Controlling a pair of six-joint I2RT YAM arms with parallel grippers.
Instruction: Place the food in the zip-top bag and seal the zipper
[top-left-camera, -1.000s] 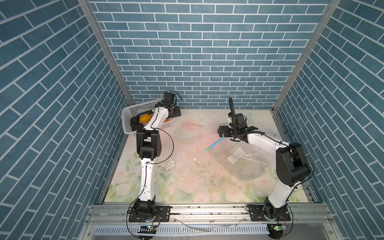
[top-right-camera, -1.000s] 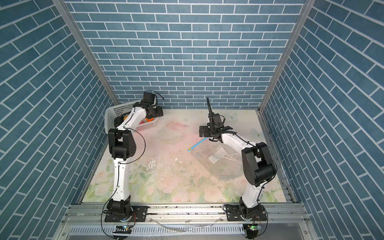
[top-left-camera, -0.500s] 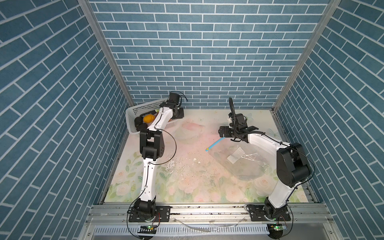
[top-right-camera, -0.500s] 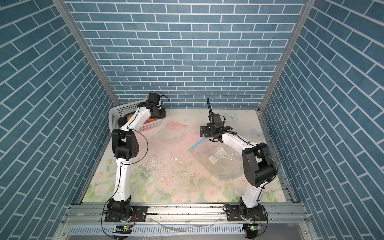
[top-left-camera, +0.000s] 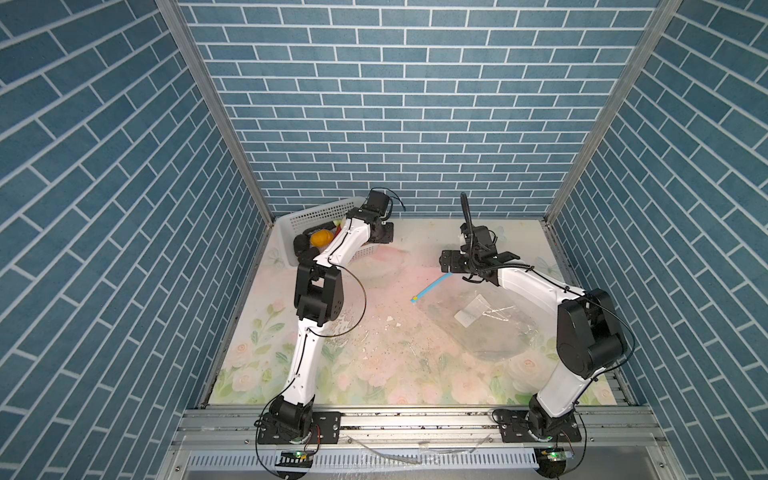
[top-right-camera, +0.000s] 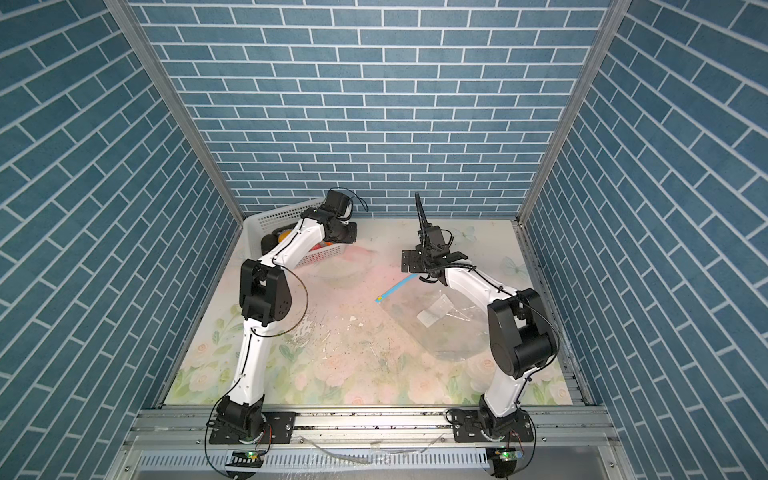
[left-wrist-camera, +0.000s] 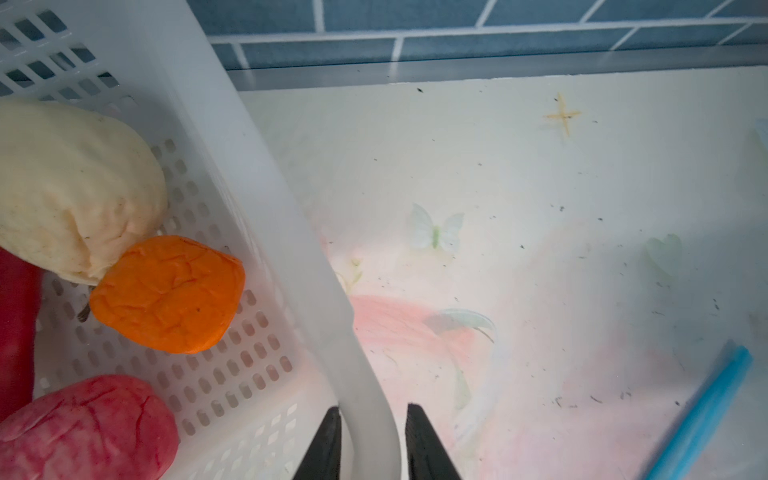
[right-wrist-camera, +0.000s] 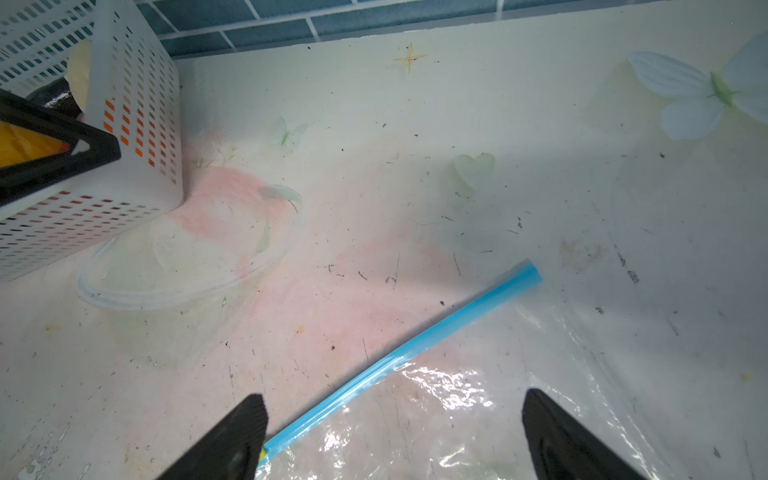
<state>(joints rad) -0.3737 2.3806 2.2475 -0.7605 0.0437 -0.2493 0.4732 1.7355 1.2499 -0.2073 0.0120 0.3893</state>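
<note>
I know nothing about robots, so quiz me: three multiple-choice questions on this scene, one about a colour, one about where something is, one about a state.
1. The zipper along the zip-top bag is: A red; B light blue; C green.
2. The orange lump lies: A in the white basket; B in the bag; C on the bare table.
3. The right gripper is: A open and empty; B clamped on the zipper; C clamped on the basket.
Answers: 1 B, the strip shows light blue in the right wrist view. 2 A, it sits on the basket's perforated floor. 3 A, its jaws stand wide apart, gripping nothing.
</note>
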